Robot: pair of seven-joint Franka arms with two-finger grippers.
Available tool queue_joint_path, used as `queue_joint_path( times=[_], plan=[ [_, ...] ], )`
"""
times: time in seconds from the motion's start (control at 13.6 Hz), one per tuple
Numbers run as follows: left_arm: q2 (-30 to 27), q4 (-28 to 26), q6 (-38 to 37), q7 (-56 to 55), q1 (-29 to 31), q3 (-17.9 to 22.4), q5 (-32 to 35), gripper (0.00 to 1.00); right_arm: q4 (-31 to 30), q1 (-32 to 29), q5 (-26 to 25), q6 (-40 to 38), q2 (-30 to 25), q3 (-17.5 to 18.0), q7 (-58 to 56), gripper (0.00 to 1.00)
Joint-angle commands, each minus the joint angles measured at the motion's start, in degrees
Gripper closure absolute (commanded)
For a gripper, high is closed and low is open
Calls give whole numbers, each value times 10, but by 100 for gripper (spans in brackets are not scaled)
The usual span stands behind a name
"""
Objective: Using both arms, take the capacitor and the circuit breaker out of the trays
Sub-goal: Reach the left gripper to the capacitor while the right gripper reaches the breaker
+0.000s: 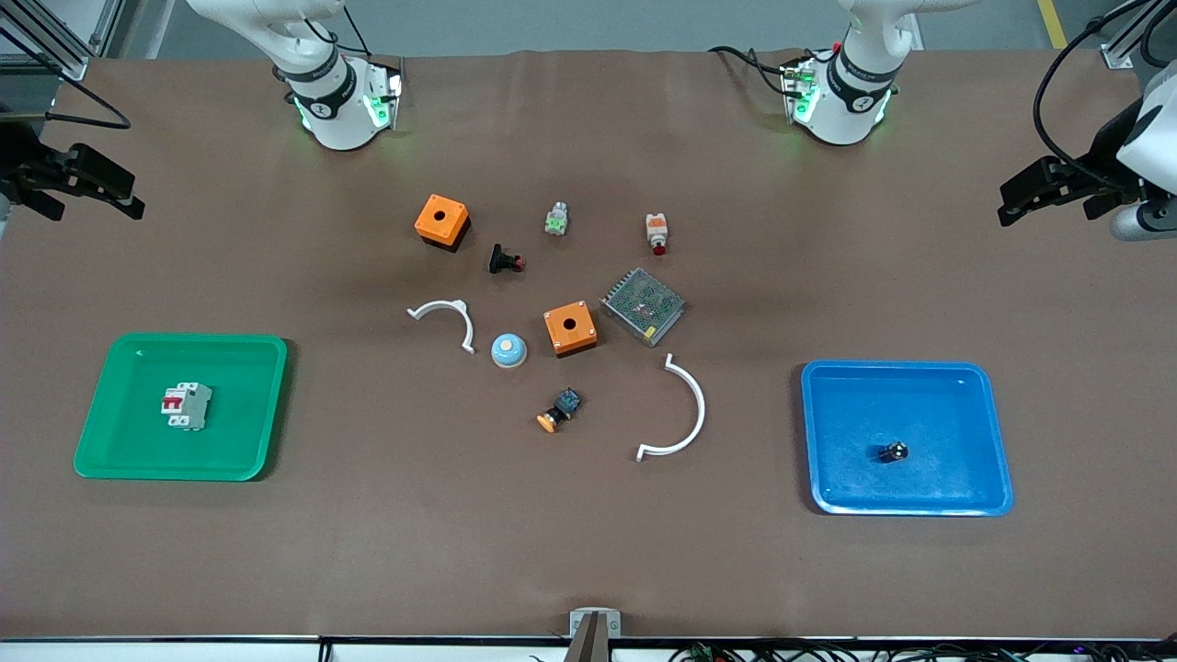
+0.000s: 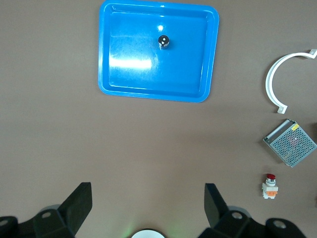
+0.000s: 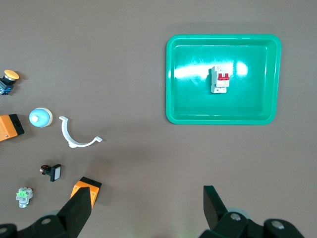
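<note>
— Front view first: where's the breaker [image 1: 187,406]?

— Lying in the green tray [image 1: 110,368] at the right arm's end of the table, near the tray's middle. Its long axis runs roughly toward and away from the front camera, a little tilted, and the red levers sit on the side turned toward the table's edge.

— And the capacitor [image 1: 892,451]?

— In the blue tray [image 1: 975,405] at the left arm's end, on its side I'd say, silvery end pointing toward that end of the table. From the left wrist camera it's a small dark round thing [image 2: 164,41] with a bright cap.

— Are the arms doing anything?

— Both wait, pulled out to the table's ends. The left gripper [image 2: 148,203] hangs over bare brown tabletop with its fingers spread wide, nothing between them. The right gripper [image 3: 147,203] is the same: wide apart, empty, with an orange box [image 3: 85,191] only seeming beside one finger in its wrist view.
</note>
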Motion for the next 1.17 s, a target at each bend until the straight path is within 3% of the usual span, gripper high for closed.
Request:
queue_joint_path(
  times=[0.0, 0.44, 0.81, 1.1],
  plan=[
    [9, 11, 5, 0, 0, -1, 1, 0, -13, -10, -5, 3, -11, 6, -3, 0],
    [84, 37, 45, 9, 6, 2, 32, 0, -13, -11, -6, 17, -10, 6, -3, 0],
    [156, -67, 248, -1, 16, 3, 32, 0, 13, -36, -6, 10, 3, 4, 0, 0],
    [222, -116, 391, -6, 21, 4, 32, 0, 18, -45, -7, 26, 45, 4, 4, 0]
  ],
)
